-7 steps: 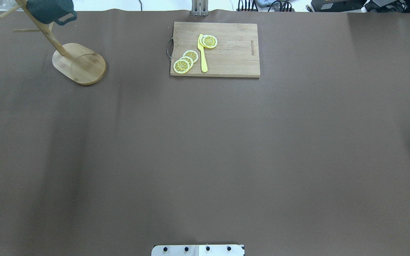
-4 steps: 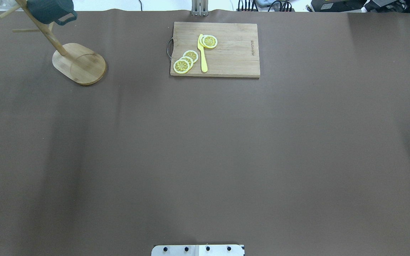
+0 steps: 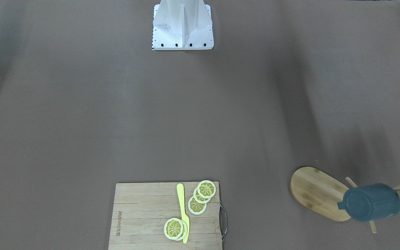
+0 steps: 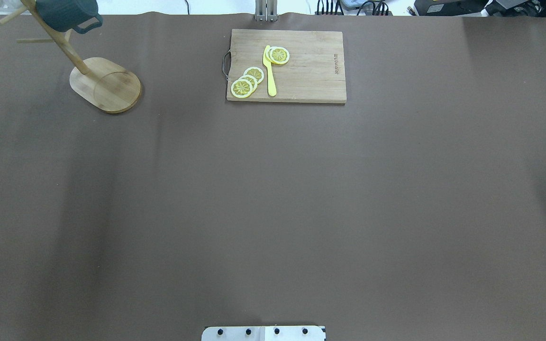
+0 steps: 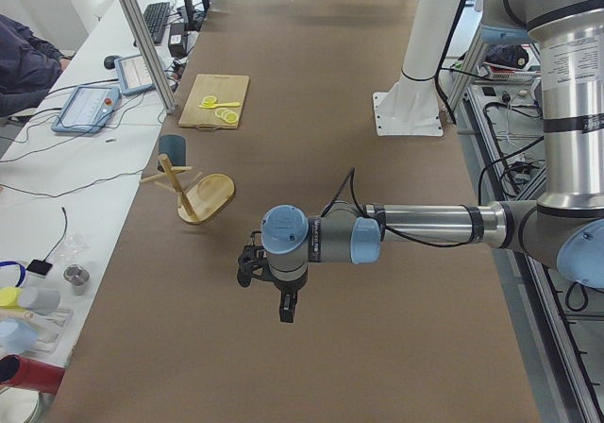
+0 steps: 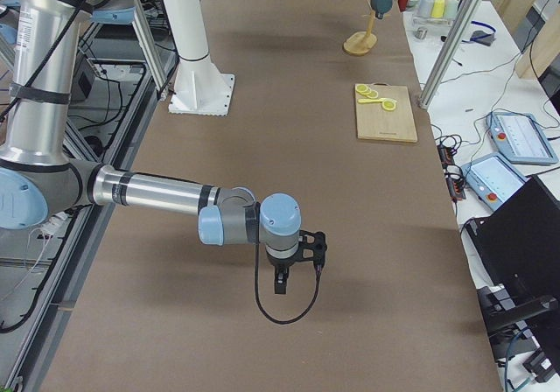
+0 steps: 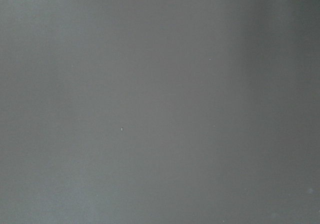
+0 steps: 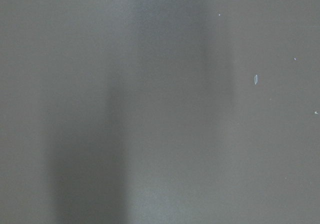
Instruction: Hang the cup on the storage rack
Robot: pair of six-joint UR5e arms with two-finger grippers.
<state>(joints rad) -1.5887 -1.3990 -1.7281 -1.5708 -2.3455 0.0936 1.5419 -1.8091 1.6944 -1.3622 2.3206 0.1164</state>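
At far-left corner of table (image 4: pixel 273 213), cup (image 4: pixel 67 13) is resting up on an upper peg of storage rack (image 4: pixel 107 85), off the table, w/ nothing gripping it. Left gripper (image 5: pixel 286 310) is hovering over bare table, well apart from rack; whether its fingers are spread or pressed together, can't tell. Right gripper (image 6: pixel 280 283) is hovering over bare table too, far from cup; fingers' state also can't tell. Cutting board (image 4: pixel 301 71) w/ lemon slices (image 4: pixel 247 81) & yellow knife (image 4: pixel 269 76) is sitting far-middle.
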